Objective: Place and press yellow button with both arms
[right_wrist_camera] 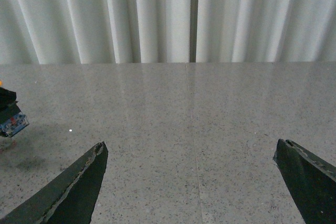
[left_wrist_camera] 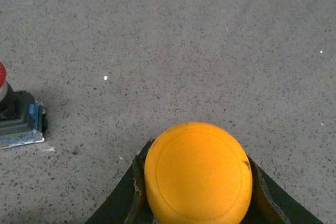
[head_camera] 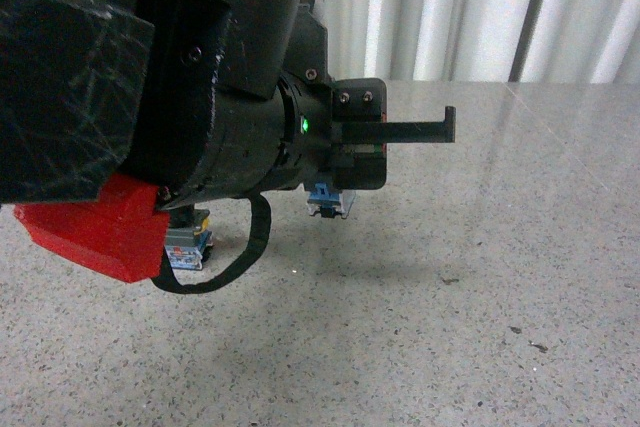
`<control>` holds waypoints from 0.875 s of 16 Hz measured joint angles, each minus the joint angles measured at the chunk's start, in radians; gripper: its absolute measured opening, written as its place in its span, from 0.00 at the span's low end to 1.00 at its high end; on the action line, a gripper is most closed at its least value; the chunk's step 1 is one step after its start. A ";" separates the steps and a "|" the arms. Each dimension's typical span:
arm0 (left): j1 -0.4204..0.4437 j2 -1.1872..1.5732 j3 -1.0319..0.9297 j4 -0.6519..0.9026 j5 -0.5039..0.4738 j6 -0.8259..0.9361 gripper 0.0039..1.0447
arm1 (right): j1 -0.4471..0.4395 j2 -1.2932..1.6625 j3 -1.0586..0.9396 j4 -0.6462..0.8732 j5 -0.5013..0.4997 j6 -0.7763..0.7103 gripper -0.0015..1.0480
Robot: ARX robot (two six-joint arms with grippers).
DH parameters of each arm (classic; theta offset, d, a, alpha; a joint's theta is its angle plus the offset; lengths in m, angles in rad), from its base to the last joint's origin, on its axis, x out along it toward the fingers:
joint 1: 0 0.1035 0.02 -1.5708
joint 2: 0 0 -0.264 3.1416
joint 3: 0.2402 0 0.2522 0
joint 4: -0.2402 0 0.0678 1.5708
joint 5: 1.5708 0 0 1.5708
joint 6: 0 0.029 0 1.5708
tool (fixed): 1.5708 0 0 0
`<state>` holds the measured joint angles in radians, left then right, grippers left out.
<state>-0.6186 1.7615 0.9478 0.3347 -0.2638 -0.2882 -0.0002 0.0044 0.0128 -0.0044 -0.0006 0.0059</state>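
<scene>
The worktop (head_camera: 480,327) looks like speckled stone, faintly glossy. The yellow button (left_wrist_camera: 198,174) has a smooth, matt plastic cap. The curtain (right_wrist_camera: 157,14) is cloth.

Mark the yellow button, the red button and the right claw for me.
yellow button (left_wrist_camera: 198,174): left wrist view, centre of its cap.
red button (left_wrist_camera: 20,121): left wrist view, its base block.
right claw (right_wrist_camera: 190,147): right wrist view, gap midway between fingertips.

— What carries everything?
— A grey speckled surface (head_camera: 480,277), glossy toward its far edge.
— What lies on it?
— Near left, a blue-grey button block (head_camera: 188,244), top hidden. The left wrist view shows a red-capped button (left_wrist_camera: 16,116) standing on it; whether it's the same one, I cannot tell. To the right, small dark specks (head_camera: 528,339).
</scene>
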 joint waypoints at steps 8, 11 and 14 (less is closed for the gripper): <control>-0.046 0.071 0.018 -0.045 -0.041 -0.135 0.30 | 0.000 0.000 0.000 0.000 0.000 0.000 0.94; -0.051 0.071 0.024 -0.061 -0.037 -0.150 0.62 | 0.000 0.000 0.000 0.000 0.000 0.000 0.94; -0.050 0.048 0.024 -0.060 -0.037 -0.143 0.95 | 0.000 0.000 0.000 0.000 0.000 0.000 0.94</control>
<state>-0.6689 1.8091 0.9714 0.2749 -0.3004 -0.4313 -0.0002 0.0044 0.0128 -0.0044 -0.0006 0.0059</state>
